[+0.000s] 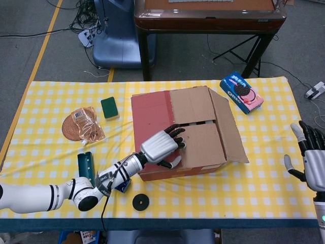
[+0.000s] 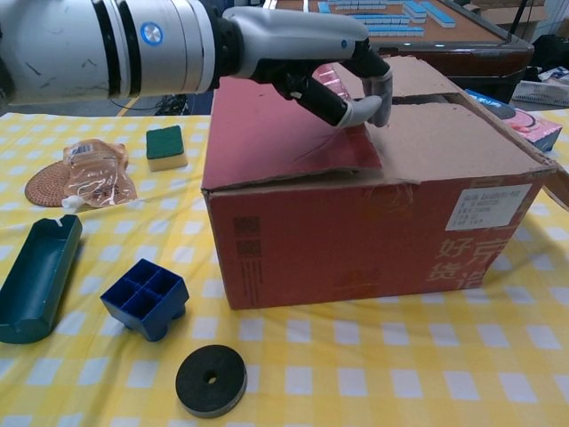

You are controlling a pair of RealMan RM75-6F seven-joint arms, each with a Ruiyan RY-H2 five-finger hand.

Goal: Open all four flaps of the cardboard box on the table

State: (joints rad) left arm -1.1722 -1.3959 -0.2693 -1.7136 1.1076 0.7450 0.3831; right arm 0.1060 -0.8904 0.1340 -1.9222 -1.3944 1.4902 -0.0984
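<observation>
Cardboard box (image 1: 185, 133) mid-worktop (image 1: 264, 178), one flap folded out on the right side. Left robot hand (image 2: 320, 62) over the top, fingertips (image 2: 378, 89) curled down at the flap seam (contact unclear), gripping nothing. Right robot hand (image 1: 312, 157) upright, fingers spread, only in head view.

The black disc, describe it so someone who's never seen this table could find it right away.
Start at the big cardboard box on the yellow checked table. Near the table's front edge, left of the box's front corner, lies the black disc: flat, round, with a small centre hole, unlike the blue gridded block beside it.
</observation>
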